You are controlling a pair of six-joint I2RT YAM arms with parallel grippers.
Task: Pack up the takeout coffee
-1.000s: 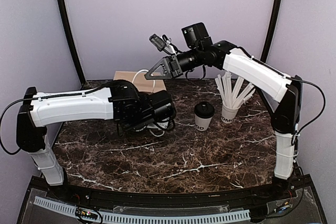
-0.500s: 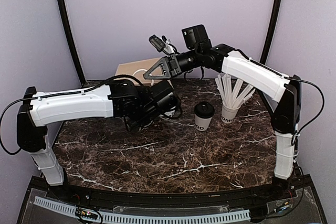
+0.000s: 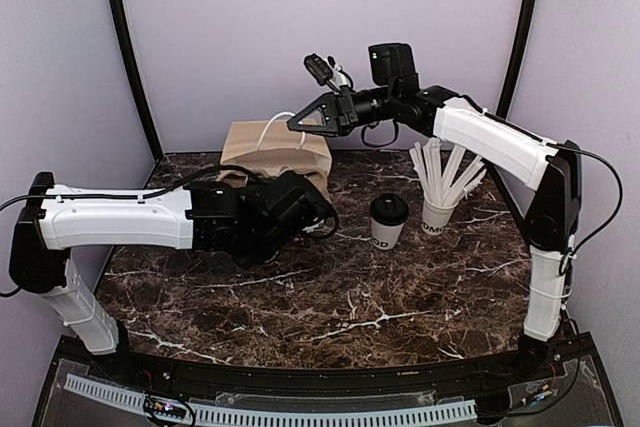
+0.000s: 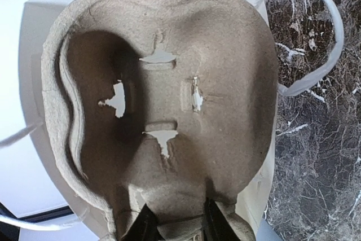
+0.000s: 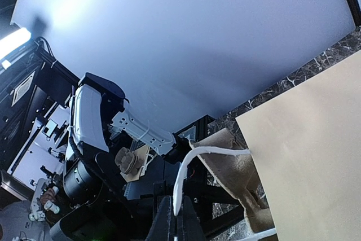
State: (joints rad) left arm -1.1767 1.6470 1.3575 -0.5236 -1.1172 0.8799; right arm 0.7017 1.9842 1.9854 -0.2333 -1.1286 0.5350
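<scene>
The takeout coffee (image 3: 387, 223) stands upright on the marbled counter (image 3: 350, 297), lid on, just left of a white cup of wrapped straws (image 3: 437, 215) and to the right of the brown paper bag (image 3: 250, 142) at the back. Neither arm touches it. The left pincer (image 4: 177, 225) is closed narrowly on the near edge of a moulded pulp cup carrier (image 4: 169, 83), held against the bag, with a white loop handle hanging beside it. The right pincer (image 5: 176, 221), raised above the bag, is clamped fully shut on the bag's other white handle (image 5: 179, 187), holding it taut.
</scene>
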